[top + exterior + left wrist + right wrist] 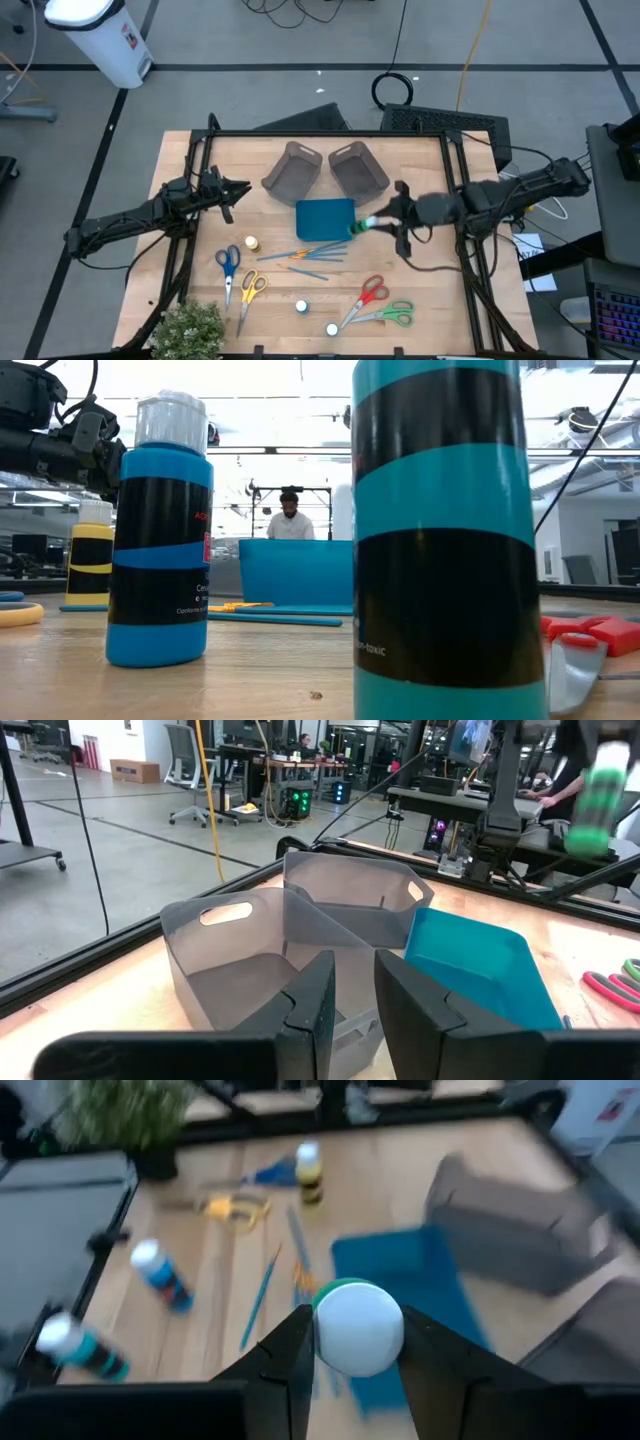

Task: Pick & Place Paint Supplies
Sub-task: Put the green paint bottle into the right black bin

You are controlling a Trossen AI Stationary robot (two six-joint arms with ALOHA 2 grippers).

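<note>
A small paint bottle [359,228] with a green label and a white end hangs over the right edge of the teal tray [322,215], with my right gripper [372,224] shut on it. On the table rest a yellow bottle [252,243], a blue one [301,307] and a teal one [332,328]. Blue scissors [228,262], yellow scissors [250,288], red scissors [369,293], green scissors [396,314] and thin brushes [310,255] lie flat. My left gripper [243,188] waits at the far left, its fingers [318,995] a narrow gap apart with nothing between them. My right gripper pinches the green bottle between its two fingers, one on each side of its white end. The bottle's white end [358,1332] faces back toward the wrist. The fingers come from the table's right, slanting down. The bottle is lifted clear, above the tray.
Two grey-brown bins [292,170] [358,168] stand at the far side behind the tray. A potted plant [188,328] sits at the near left corner. A black frame [320,133] rims the table. A person [290,515] stands far behind.
</note>
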